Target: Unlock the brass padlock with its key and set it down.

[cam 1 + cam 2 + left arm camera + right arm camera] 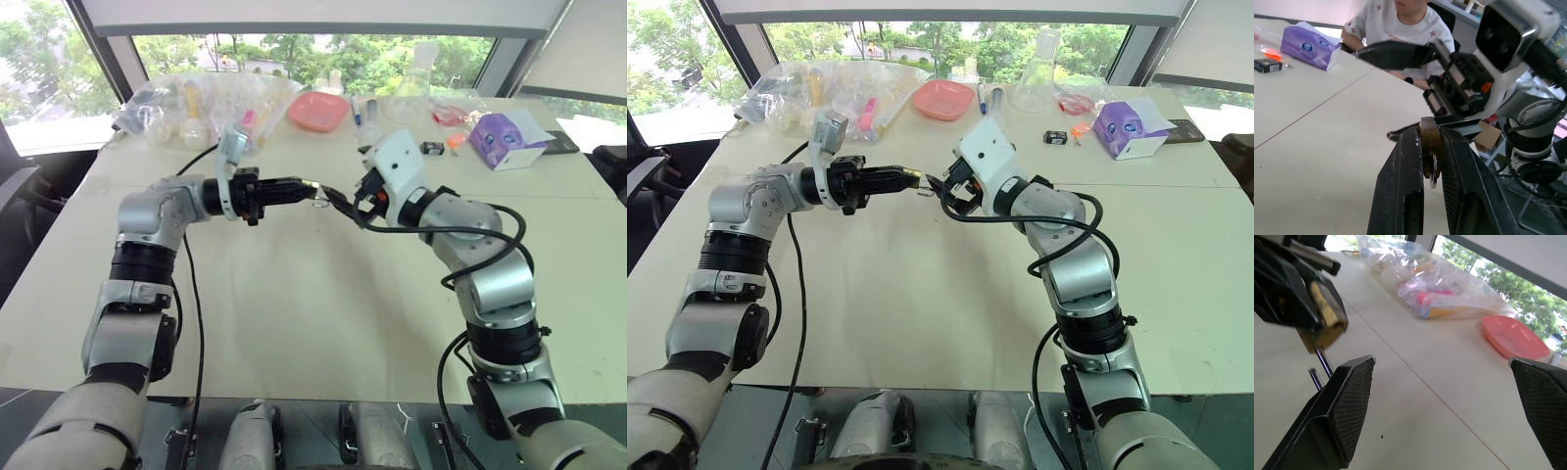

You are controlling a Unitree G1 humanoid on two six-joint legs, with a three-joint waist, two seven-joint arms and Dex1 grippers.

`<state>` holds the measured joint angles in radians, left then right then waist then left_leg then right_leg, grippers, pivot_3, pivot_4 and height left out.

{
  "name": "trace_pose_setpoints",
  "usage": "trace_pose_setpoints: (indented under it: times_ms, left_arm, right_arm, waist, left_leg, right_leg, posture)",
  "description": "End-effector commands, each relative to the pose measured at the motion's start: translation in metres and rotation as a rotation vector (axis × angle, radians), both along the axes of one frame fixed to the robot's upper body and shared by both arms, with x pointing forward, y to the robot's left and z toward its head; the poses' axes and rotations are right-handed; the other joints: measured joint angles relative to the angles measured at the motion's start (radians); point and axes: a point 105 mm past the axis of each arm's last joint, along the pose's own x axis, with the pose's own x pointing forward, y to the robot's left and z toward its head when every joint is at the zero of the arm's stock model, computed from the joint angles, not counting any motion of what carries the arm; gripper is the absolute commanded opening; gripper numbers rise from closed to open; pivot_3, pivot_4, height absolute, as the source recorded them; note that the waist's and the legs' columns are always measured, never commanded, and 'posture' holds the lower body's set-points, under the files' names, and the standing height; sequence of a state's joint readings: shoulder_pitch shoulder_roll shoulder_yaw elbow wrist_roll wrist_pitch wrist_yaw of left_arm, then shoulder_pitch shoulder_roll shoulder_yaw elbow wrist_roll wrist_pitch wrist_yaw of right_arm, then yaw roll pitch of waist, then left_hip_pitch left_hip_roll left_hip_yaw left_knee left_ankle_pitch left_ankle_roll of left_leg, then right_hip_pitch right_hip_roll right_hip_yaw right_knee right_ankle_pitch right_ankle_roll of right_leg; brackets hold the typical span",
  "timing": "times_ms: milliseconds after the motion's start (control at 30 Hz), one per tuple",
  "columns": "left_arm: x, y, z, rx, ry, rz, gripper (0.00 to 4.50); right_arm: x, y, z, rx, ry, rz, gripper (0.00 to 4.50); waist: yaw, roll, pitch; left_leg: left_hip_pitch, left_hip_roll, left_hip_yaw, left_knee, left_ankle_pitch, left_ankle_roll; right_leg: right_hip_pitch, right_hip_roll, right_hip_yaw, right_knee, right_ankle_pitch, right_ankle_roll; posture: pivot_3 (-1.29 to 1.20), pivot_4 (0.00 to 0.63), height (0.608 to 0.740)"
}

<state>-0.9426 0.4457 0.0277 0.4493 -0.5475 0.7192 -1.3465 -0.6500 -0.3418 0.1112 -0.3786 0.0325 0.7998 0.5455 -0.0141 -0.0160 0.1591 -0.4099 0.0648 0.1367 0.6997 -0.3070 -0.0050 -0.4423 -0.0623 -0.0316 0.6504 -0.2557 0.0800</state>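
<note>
Brass is showing between the black fingers (1400, 186) of the left gripper (302, 188), which is clamping the brass padlock (1429, 139) by its body and holding it level above the beige table (294, 294), pointing across toward the other arm. In the left wrist view the padlock is sitting pinched near the fingertips, and a small silvery loop, the padlock's shackle, is hanging beside it; whether the key blade is seated in the keyway cannot be told. In the right wrist view two thin silvery shackle legs are sticking out below the padlock's body, so the lock may be open, though that is uncertain. The right gripper (338, 204) is standing just beside the padlock with its jaws spread wide and holding nothing. Judging by this, the step in hand is drawing the empty right gripper away from the padlock. Doing it well is calling for a slow, straight retreat, with the open fingers backing clear without knocking the padlock or shackle. The left grip is needing to stay firm, since such a tiny, smooth piece could twist or slip out over the table. A person in a white patterned shirt (1400, 19) is sitting across the table.
</note>
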Motion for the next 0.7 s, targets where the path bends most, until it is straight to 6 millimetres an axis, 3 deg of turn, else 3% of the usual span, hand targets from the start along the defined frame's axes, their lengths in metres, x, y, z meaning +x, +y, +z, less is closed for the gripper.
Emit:
trace_pose_setpoints:
  times_ms: [33,200,300,400,467,567,700]
  left_arm:
    - [-0.004,0.001,0.021,-0.044,-0.073,-0.015,0.06]
    - [-0.002,-0.001,0.018,-0.026,-0.083,-0.005,0.06]
    - [0.000,-0.006,0.006,0.018,-0.081,0.001,0.06]
    - [0.005,-0.015,-0.011,0.056,-0.053,0.025,0.06]
    - [0.011,-0.024,-0.019,0.036,0.015,0.059,0.06]
    - [0.016,-0.040,-0.047,0.062,0.145,0.088,0.06]
    - [0.015,-0.062,-0.083,0.120,0.281,0.092,0.06]
  right_arm:
    - [-0.006,0.005,0.003,0.000,-0.009,0.037,4.47]
    - [-0.007,0.004,0.002,-0.001,-0.005,0.032,4.47]
    - [-0.008,-0.011,0.006,-0.048,-0.024,-0.018,4.47]
    - [-0.025,-0.027,0.003,-0.142,0.021,-0.012,4.47]
    - [-0.050,-0.026,-0.014,-0.236,0.114,0.075,4.47]
    - [-0.082,-0.029,-0.035,-0.297,0.256,0.168,4.47]
    - [-0.084,-0.040,-0.043,-0.284,0.326,0.104,4.47]
  waist:
    - [0.000,0.000,0.000]
    - [0.000,0.000,0.000]
    - [0.003,0.000,0.000]
    - [0.007,0.000,0.000]
    - [0.007,0.000,0.000]
    - [0.009,0.000,0.000]
    - [0.000,0.000,0.000]
  left_leg:
    - [0.000,0.000,0.000,0.000,0.000,0.000]
    - [0.000,0.000,0.000,0.000,0.000,0.000]
    - [0.000,0.000,0.000,0.000,0.000,0.000]
    - [0.000,-0.001,0.000,0.000,0.000,0.000]
    - [0.000,-0.001,-0.001,0.000,-0.001,0.001]
    - [-0.001,-0.001,-0.003,0.000,-0.001,0.002]
    - [0.001,-0.001,-0.003,0.000,-0.004,0.007]
  right_leg:
    - [0.000,0.000,0.000,0.000,0.000,0.000]
    - [0.000,0.000,0.000,0.000,0.000,0.000]
    - [0.000,0.000,0.000,0.000,0.000,0.000]
    - [0.000,-0.001,0.000,-0.001,0.000,0.000]
    - [0.000,-0.001,0.000,-0.001,0.000,0.000]
    - [0.001,0.000,0.000,-0.002,0.000,0.000]
    - [0.001,0.000,0.001,-0.001,0.000,0.000]
  posture:
    - [0.00,0.150,0.733]
    - [0.00,0.150,0.733]
    - [0.00,0.150,0.733]
    - [0.00,0.150,0.733]
    - [0.00,0.150,0.733]
    - [0.00,0.150,0.733]
    - [0.00,0.150,0.733]
